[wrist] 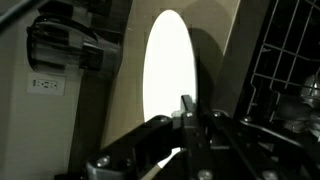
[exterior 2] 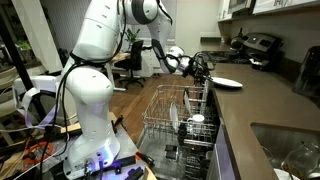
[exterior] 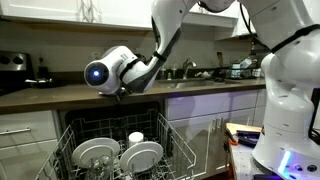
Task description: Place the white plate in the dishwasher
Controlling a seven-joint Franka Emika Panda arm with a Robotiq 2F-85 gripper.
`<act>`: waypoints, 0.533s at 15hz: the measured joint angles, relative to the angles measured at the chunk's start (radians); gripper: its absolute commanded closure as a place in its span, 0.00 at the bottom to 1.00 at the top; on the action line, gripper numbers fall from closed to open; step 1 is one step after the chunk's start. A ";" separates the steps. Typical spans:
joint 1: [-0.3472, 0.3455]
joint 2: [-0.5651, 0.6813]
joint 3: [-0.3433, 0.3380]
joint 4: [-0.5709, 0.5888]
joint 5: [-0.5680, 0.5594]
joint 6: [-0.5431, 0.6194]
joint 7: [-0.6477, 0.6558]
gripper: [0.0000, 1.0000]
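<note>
The white plate [wrist: 166, 68] fills the middle of the wrist view as a bright oval. In an exterior view the white plate [exterior 2: 228, 83] sits low over the dark countertop [exterior 2: 255, 105]. My gripper [wrist: 187, 104] is shut on its near rim, with one dark finger lying over the edge. In both exterior views the gripper [exterior 2: 205, 72] [exterior: 121, 91] reaches over the counter's front edge, above the dishwasher. In one of them the wrist hides the plate. The dishwasher [exterior: 178, 140] stands open with its wire rack [exterior 2: 160, 112] pulled out.
Two white plates [exterior: 95, 152] [exterior: 142, 155] and a small cup [exterior: 135, 137] stand in the rack. A black appliance [wrist: 65, 45] and a wall outlet [wrist: 45, 85] lie behind the plate. A sink [exterior 2: 290, 150] is set into the counter, with clutter [exterior: 205, 72] further along.
</note>
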 measured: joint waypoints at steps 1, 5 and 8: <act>0.001 0.000 0.003 0.000 -0.002 -0.009 0.004 0.93; 0.008 0.000 0.017 -0.001 -0.026 -0.039 0.020 0.93; 0.009 -0.001 0.025 -0.002 -0.027 -0.039 0.021 0.93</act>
